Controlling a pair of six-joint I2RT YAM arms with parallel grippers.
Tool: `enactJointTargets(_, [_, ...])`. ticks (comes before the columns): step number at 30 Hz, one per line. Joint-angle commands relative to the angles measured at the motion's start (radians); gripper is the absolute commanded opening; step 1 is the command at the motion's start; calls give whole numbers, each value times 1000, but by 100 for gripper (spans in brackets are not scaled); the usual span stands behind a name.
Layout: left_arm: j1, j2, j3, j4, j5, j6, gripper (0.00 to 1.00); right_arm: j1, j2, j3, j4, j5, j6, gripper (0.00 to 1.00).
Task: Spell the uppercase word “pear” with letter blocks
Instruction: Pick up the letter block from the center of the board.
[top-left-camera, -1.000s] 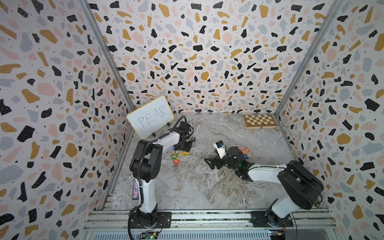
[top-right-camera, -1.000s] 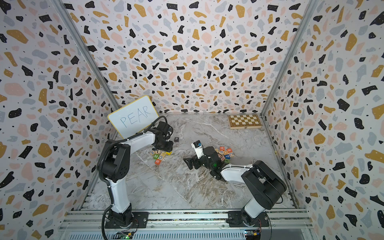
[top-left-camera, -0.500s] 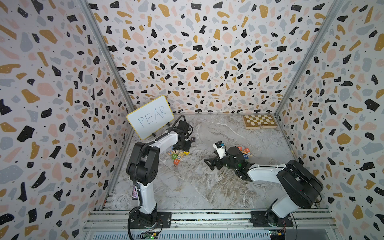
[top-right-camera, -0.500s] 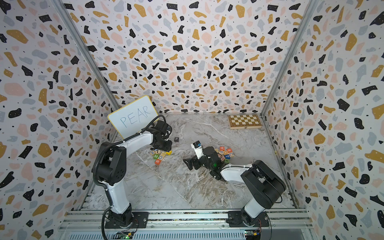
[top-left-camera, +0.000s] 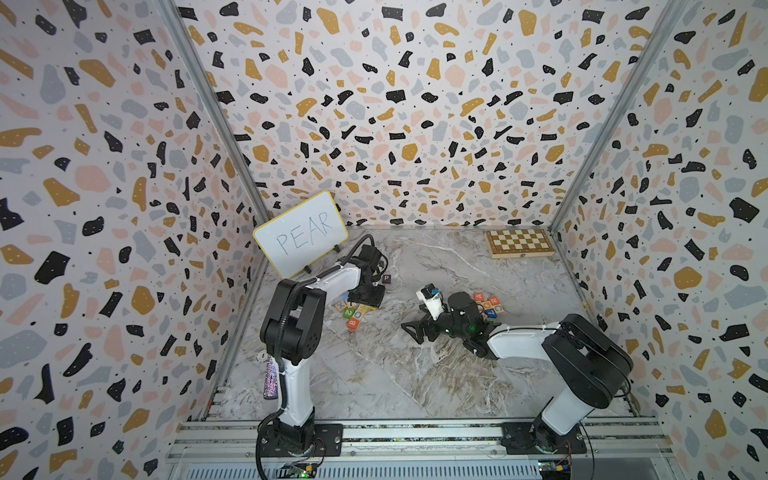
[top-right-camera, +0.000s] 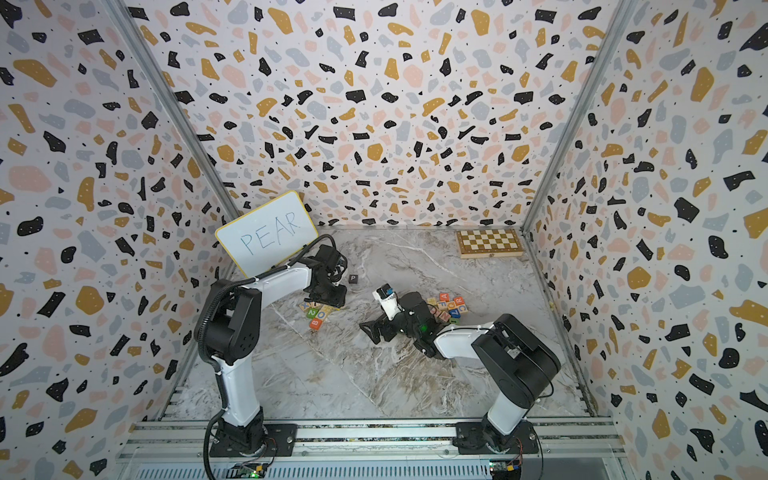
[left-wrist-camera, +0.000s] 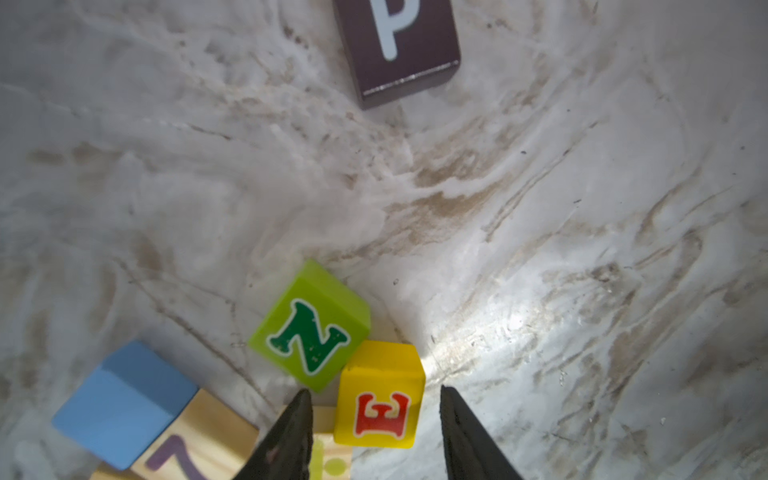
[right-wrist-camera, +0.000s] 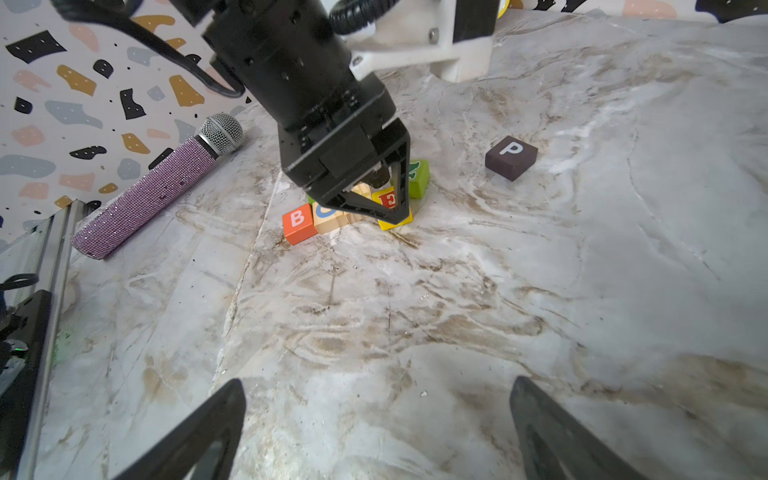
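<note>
The left gripper (left-wrist-camera: 374, 392) stood low over the cluster of blocks near the left edge of the bench (top-left-camera: 374, 374). Its jaws were open and straddled the yellow E block (left-wrist-camera: 382, 415). Both jaws stood clear of the block, with about the same gap on either side. The E block lay flat with its letter up. One corner touched the green N block (left-wrist-camera: 311, 332), and a pale wooden block was crowded in beside one jaw.

The P block (left-wrist-camera: 399, 45) lay alone toward the back-left corner, apart from the cluster. The A block (top-left-camera: 479, 296) and the R block (top-left-camera: 494, 300) sat in a second pile nearer the right edge. The right gripper (right-wrist-camera: 377, 384) hung low over the middle of the bench, jaws wide apart and empty.

The E block looked like a small painted wooden cube, so it was probably light and rigid and would not give under a squeeze. Its glossy faces might slip, so the best hold was on two opposite flat sides, centred and low. The crowded side left the jaw there little room.
</note>
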Motion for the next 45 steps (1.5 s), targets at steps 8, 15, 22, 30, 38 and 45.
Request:
enactJointTargets(8, [-9, 20, 14, -9, 24, 18, 43, 7, 57, 98, -47, -8, 35, 100])
enactJointTargets(15, [-9, 11, -1, -3, 21, 19, 39, 7, 73, 124, -56, 4, 29, 100])
enactJointTargets(22, [-10, -10, -16, 8, 30, 24, 34, 4, 75, 135, -72, 14, 27, 99])
enactJointTargets(30, [-10, -36, 7, -19, 22, 52, 31, -2, 30, 158, -136, 65, 40, 99])
enactJointTargets(38, [-16, -60, 27, -50, 6, 94, 29, -6, -15, 132, -130, 94, 48, 99])
enactJointTargets(45, [-17, -83, 70, -69, 46, 161, 28, -56, -36, 107, -108, 91, 107, 99])
